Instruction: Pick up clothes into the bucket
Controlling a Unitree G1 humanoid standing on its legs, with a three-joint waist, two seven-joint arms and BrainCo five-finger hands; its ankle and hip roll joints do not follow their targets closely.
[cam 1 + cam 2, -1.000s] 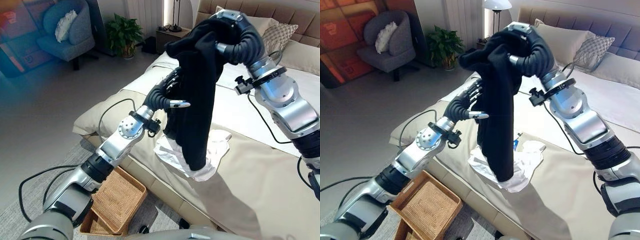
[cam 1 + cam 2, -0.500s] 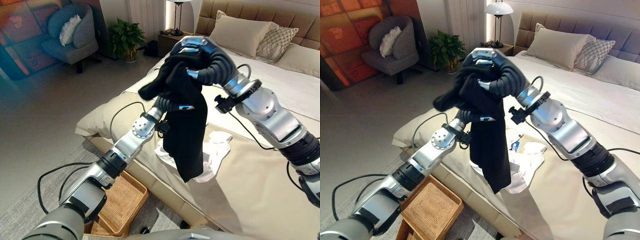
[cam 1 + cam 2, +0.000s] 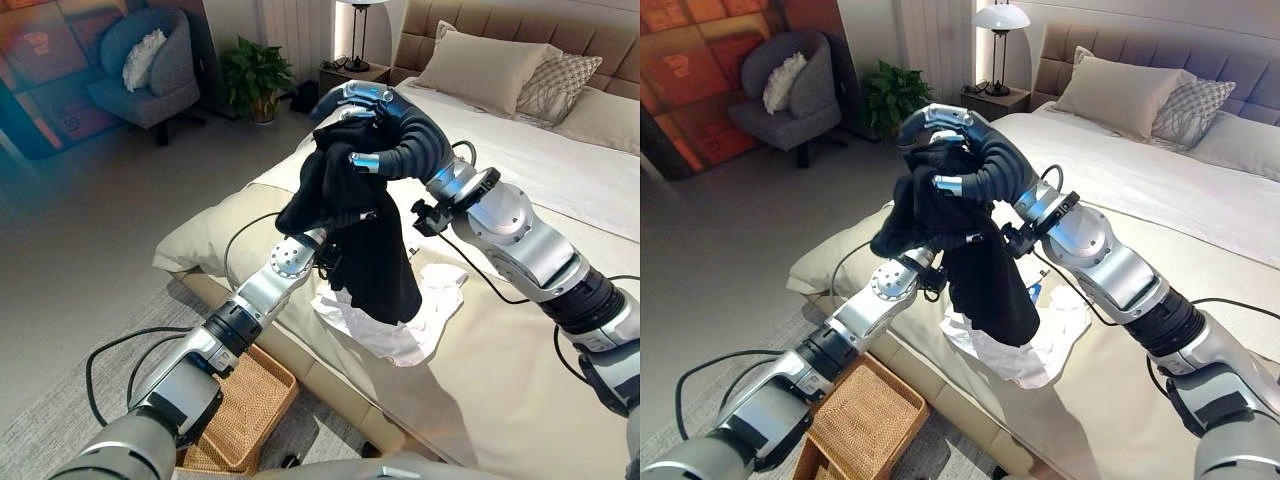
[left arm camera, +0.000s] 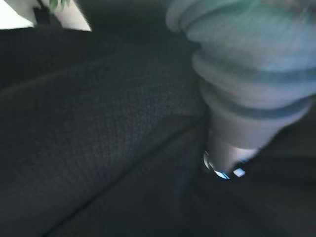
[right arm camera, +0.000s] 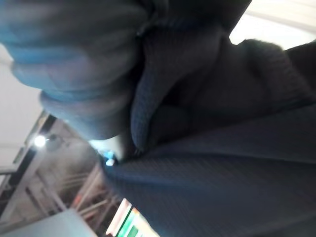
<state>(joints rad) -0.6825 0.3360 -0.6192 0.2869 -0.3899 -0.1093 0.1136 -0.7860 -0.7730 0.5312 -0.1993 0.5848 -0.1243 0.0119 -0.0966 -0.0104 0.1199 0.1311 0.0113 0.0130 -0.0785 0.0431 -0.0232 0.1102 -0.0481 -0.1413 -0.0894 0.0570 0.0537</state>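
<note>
A black garment (image 3: 372, 252) hangs bunched in the air over the bed's near edge. My right hand (image 3: 378, 118) is shut on its top, fingers and thumb curled round the cloth. My left arm reaches up from the lower left, and its hand (image 4: 247, 74) is buried in the black cloth, fingers hidden. A crumpled white garment (image 3: 425, 322) lies on the bed right below the black one. The woven wicker basket (image 3: 238, 402) stands on the floor by the bed, below my left arm.
The bed (image 3: 510, 390) with its beige cover takes up the right side, with pillows (image 3: 480, 70) at its head. A grey armchair (image 3: 145, 60) and a potted plant (image 3: 250, 70) stand far back on the left. Bare floor lies between them and the bed.
My right hand has come down and over to the left with the black garment, which now hangs shorter and more bunched. The left hand has slipped deeper behind the cloth.
</note>
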